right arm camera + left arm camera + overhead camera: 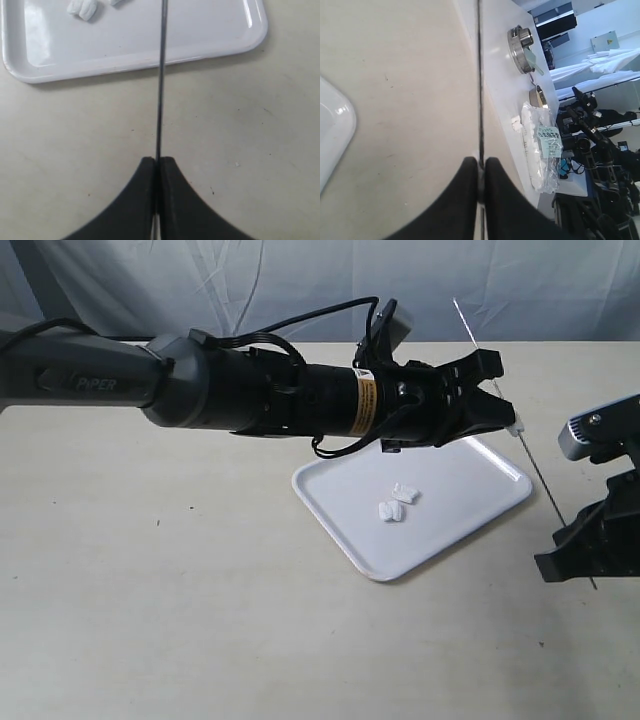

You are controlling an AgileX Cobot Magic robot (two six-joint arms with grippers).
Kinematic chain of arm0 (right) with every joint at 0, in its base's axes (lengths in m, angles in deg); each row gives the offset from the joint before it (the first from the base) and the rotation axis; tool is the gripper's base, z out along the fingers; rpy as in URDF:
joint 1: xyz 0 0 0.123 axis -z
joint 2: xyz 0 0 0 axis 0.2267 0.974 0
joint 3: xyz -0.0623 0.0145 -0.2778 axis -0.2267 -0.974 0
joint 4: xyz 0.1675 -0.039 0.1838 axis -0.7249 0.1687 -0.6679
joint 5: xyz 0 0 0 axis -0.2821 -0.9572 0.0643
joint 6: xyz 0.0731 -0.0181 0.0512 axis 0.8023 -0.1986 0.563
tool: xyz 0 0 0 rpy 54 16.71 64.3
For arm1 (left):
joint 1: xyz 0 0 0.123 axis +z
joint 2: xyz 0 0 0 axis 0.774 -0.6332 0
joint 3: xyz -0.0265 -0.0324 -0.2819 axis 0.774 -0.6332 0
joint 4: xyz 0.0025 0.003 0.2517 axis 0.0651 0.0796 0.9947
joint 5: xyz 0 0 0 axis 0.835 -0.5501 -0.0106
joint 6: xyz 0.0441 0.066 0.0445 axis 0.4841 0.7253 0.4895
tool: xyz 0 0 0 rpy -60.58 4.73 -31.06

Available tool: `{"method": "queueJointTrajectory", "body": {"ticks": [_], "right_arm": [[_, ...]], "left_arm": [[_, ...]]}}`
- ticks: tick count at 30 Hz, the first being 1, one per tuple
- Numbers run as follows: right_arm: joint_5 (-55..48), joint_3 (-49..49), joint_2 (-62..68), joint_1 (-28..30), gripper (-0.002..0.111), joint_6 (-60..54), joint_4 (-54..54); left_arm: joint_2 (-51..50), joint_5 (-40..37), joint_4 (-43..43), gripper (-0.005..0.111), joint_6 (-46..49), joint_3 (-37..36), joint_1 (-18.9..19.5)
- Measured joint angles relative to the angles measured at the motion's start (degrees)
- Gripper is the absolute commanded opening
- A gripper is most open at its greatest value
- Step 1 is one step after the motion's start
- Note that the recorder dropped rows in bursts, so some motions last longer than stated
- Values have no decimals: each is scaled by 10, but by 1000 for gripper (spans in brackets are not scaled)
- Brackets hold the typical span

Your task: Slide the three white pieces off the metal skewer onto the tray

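1. From where I stand, the thin straight grey metal skewer (545,485) is held up in the air. Its long axis runs approx 11 o'clock to 5 o'clock, off the 3 o'clock side of the flat white rectangular tray (465,495) w/ low rim. The tray sits on the pale table (150,590).
2. The right gripper (157,160) has its black jaws pressed together on the skewer's 5 o'clock end. The shaft runs straight out from btw the tips.
3. The left gripper (498,392) reaches across from 9 o'clock and pinches the shaft further up, toward 11 o'clock. The wrist view shows the rod nipped btw both fingers (465,190). The 11 o'clock tip sticks out bare beyond them.
4. The soft white pieces (390,511) lie as two small clumps near the tray's middle, just beside each other. Can't tell if that's two pieces or all three.
5. A small white bit (515,427) sits on the skewer line, right at the 5 o'clock side of the left jaws. Maybe the last piece, maybe part of a finger; too small to say.
6. What the next move turns on, I reckon:
   - If it's a piece, it lies btw the two grips, on the right-gripper side of the left jaws.
   - It can only leave along the skewer's axis, past one grip or the other.
   - The left gripper is by far the nearer.
   - The tray lies approx 8 o'clock from those jaws, so the drop prob. needs lining up to land inside the rim.
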Motion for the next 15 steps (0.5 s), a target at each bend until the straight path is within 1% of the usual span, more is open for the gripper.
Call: {"method": "queueJointTrajectory", "body": {"ticks": [6, 15], "right_arm": [[-10, 2, 0, 0, -1, 1, -2], [-95, 3, 0, 0, -1, 7, -11]], "left_arm": [[0, 1, -39, 0, 18, 0, -1], [0, -5, -134, 0, 94, 0, 1]]}}
